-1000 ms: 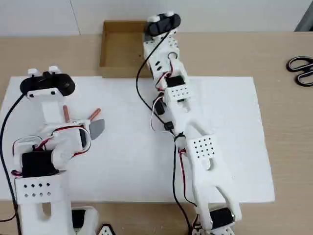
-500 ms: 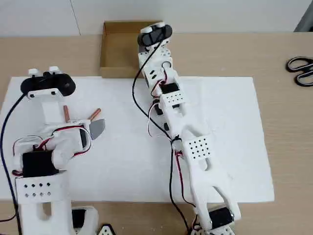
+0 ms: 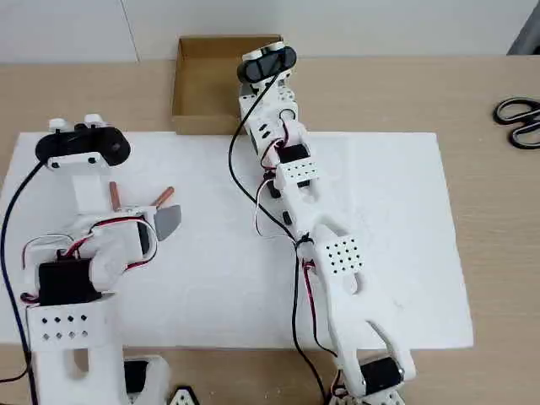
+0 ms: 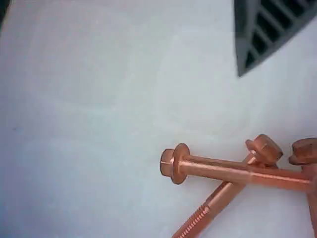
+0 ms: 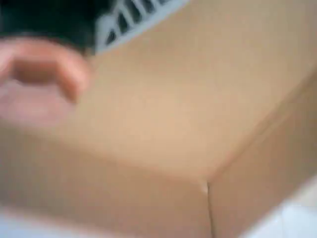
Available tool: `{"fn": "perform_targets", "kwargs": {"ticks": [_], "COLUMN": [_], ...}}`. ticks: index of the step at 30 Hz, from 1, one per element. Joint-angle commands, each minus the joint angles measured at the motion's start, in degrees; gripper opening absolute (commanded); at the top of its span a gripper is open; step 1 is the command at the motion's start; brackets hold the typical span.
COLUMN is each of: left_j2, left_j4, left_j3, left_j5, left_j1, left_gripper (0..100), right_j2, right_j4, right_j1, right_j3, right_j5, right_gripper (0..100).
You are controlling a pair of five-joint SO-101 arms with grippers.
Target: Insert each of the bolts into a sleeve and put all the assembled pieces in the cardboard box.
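Three copper bolts lie crossed on the white mat in the left wrist view: one bolt [image 4: 228, 168], a threaded one [image 4: 218, 198] under it, and a third bolt's head [image 4: 304, 151]. From above, two of the bolts [image 3: 163, 197] show just ahead of my left gripper [image 3: 148, 215], which is open, its grey finger [image 3: 169, 221] splayed aside. My right arm stretches to the cardboard box [image 3: 207, 80], its wrist [image 3: 266, 63] over the box's right part. In the right wrist view, a blurred copper bolt end [image 5: 42, 74] in a black sleeve [image 5: 44, 20] hangs in my right gripper above the box floor [image 5: 168, 114].
The white mat [image 3: 388, 194] covers most of the wooden table. Black scissors [image 3: 519, 118] lie on the bare wood at the far right. The right arm's cables run along its links over the mat's middle.
My right arm has swung a little to the left, bringing its wrist farther over the box. The left arm and the bolts have stayed put.
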Motion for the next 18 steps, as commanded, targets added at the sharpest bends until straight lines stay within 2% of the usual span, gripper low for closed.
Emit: {"fn": "perform_targets", "kwargs": {"ticks": [1, 7, 16, 18], "left_j2": [-0.79, -0.79, -0.79, -0.79], "left_j4": [-0.44, -0.44, -0.7, -0.7], "left_j3": [-0.22, -0.22, -0.4, -0.57], "left_j5": [-0.44, -0.44, -0.44, -0.44], "left_j1": [-0.09, -0.09, 0.0, 0.0], "left_gripper": [30, 30, 30, 30], "right_j2": [-2.15, -2.33, -2.33, -3.21], "right_j4": [1.45, 2.42, 23.25, 27.03], "right_j1": [1.01, 1.8, 2.68, 3.21], "right_j3": [-3.6, -8.88, -31.65, -31.47], "right_j5": [0.7, 0.62, 0.62, 0.7], "right_gripper": [19.5, 19.3, 19.1, 19.1]}}
